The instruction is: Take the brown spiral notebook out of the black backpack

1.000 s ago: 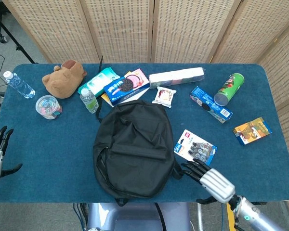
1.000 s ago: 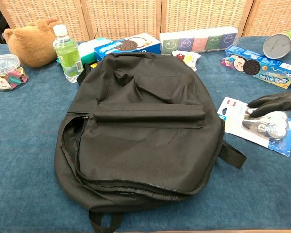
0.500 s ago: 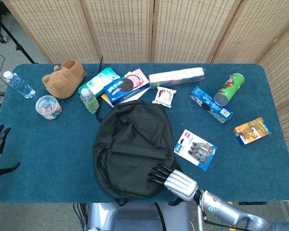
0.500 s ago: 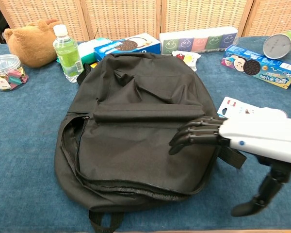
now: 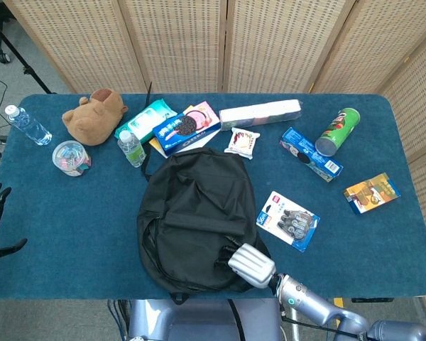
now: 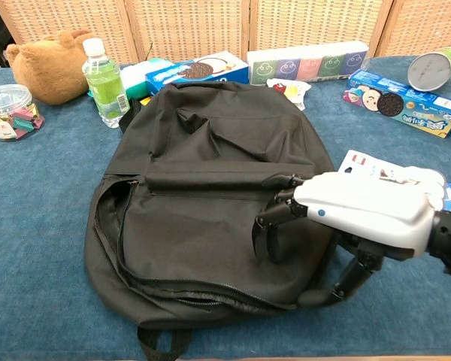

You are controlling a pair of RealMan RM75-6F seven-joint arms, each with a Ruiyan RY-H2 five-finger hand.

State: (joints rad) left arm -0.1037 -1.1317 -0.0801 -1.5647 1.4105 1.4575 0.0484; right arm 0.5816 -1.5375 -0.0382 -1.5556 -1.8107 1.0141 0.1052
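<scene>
We read no text on any package; print on the blue cookie box point(image 6: 197, 72) at the table's far edge is too small.

Backpack point(image 5: 197, 213) lies mid-table, bottle point(image 5: 131, 148) behind-left, correction tape pack point(image 5: 289, 220) to its right

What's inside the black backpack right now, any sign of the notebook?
Nothing shows: the black backpack has its zipper gaping along the left side, interior dark. The right hand rests on top. Contents are hidden.
</scene>
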